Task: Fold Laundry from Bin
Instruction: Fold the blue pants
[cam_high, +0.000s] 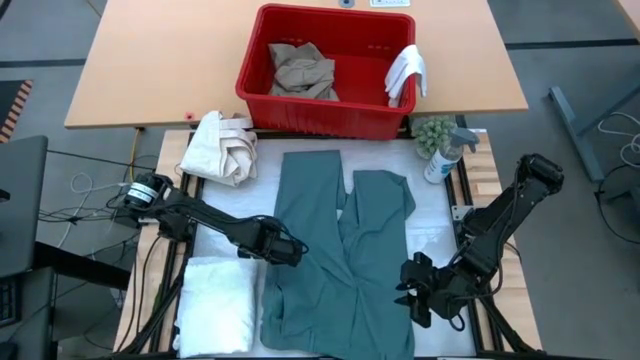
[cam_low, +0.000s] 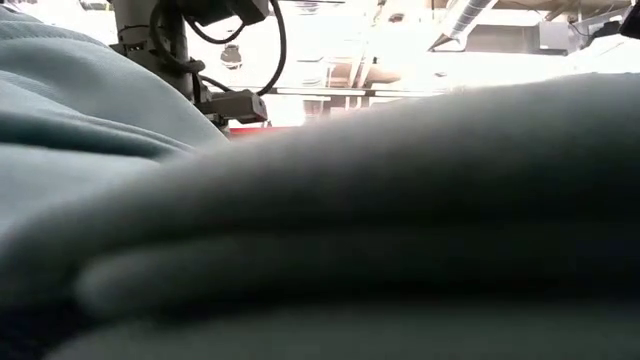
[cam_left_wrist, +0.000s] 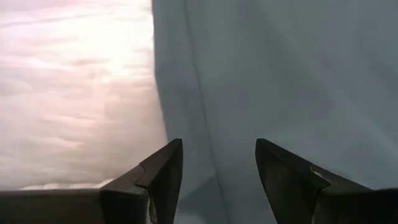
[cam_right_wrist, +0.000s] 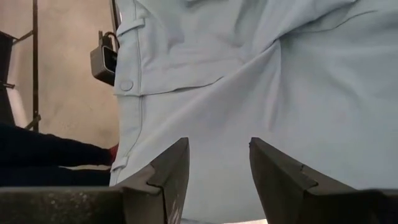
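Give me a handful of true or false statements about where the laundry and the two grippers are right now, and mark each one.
1. The teal-green garment lies spread flat on the table. True.
2. The red bin is empty. False: tan trousers lie in it and a small white cloth hangs over its rim.
3. The left gripper is at the garment's left edge, jaws open. True.
4. The white towel lies on top of the garment. False: it lies beside it.
5. The right gripper is inside the bin. False: it is at the garment's right edge.
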